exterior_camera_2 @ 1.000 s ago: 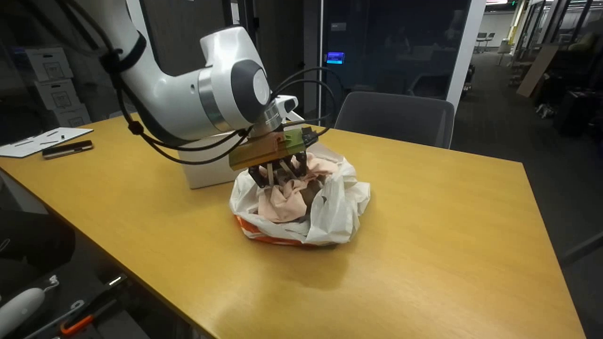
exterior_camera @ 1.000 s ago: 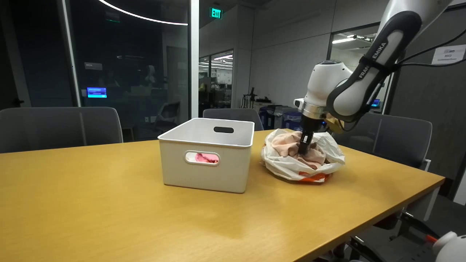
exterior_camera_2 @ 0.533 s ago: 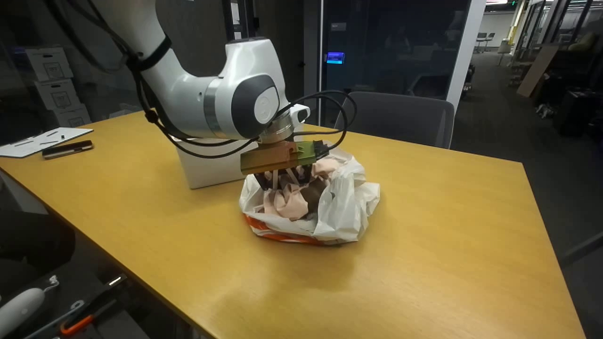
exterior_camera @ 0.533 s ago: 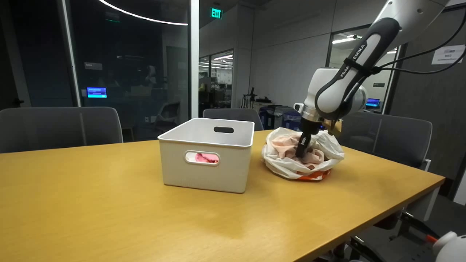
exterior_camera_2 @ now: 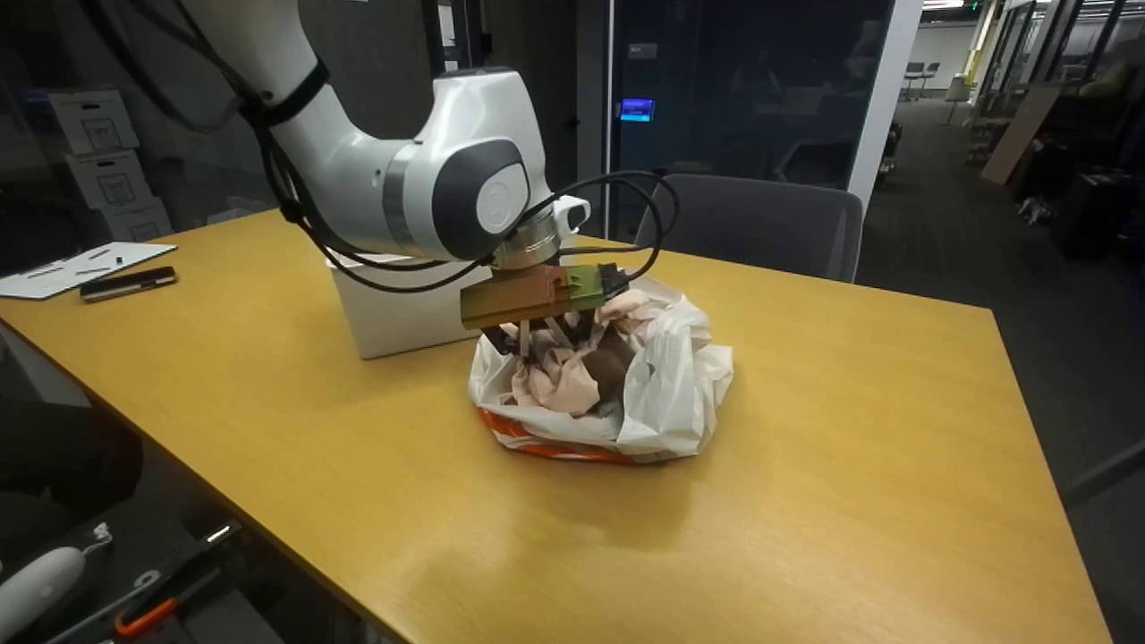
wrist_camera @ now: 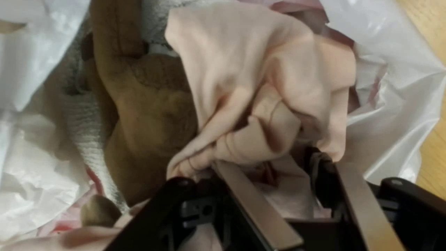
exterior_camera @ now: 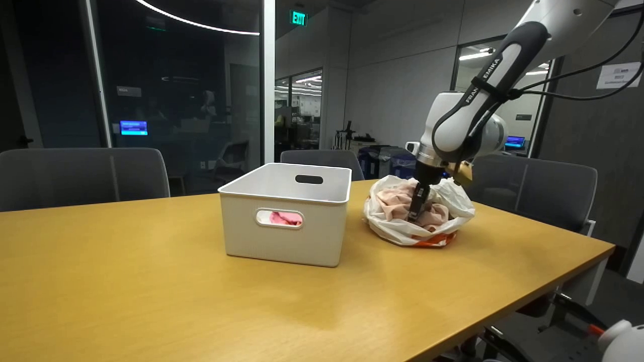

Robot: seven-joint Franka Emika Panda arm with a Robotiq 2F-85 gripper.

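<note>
In an exterior view, the gripper (exterior_camera: 414,216) points downward at a slight tilt, its tips among the folds of a pale pink cloth (exterior_camera: 395,198). The cloth lies in a white plastic bag (exterior_camera: 387,232), which spreads around the gripper on the table (exterior_camera: 201,291); low on the bag, below the gripper, an orange-red patch (exterior_camera: 435,240) shows. Left of the gripper, apart from the bag, stands a white bin (exterior_camera: 282,244), with something pink (exterior_camera: 286,218) visible through its near handle slot. The gripper is seen edge-on here, so its opening cannot be judged from this side.

In an exterior view, a brown thing (exterior_camera_2: 611,360) lies in the bag just right of the gripper. The bin stands behind the gripper, partly hidden. A flat white sheet (exterior_camera_2: 85,268) and a slim dark object (exterior_camera_2: 128,283) lie well off to the gripper's left, and a dark chair (exterior_camera_2: 751,224) stands behind it to the right.

In the wrist view, the fingers (wrist_camera: 320,174) stand apart, with cloth between them and more bunched just ahead of their tips. The brown thing lies left of them, white textured material (wrist_camera: 92,132) showing at its edges.
</note>
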